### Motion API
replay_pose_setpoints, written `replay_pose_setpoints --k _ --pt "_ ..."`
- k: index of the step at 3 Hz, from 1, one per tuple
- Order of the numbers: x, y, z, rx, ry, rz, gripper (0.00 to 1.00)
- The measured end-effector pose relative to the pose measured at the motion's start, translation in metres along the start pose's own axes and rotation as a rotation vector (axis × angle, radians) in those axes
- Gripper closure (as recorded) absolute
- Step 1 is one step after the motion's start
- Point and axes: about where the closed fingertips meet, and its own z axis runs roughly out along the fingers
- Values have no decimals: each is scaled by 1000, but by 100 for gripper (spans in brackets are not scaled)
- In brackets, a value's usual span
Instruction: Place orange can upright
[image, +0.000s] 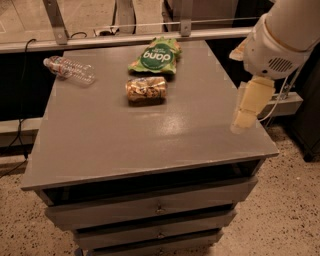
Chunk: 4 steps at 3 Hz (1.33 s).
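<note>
The orange can (146, 90) lies on its side on the grey table (150, 140), in the far middle part of the top. It is tan with mottled cream and dark print. My gripper (248, 107) hangs as a cream piece below the white arm housing (280, 40) over the table's right edge. It is well to the right of the can, apart from it, and holds nothing that I can see.
A green snack bag (154, 56) lies just behind the can. A clear plastic bottle (69, 70) lies on its side at the far left corner. A metal rail (125, 39) runs behind the table. Drawers (155, 207) are below the top.
</note>
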Motion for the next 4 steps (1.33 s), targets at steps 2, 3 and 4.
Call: replay_pose_setpoints --k 2,3,4 --pt "-74 -51 61 2 -96 -91 0" --pt "-124 -67 104 -32 -136 -112 0" --pt "-161 -79 135 -52 -134 -129 0"
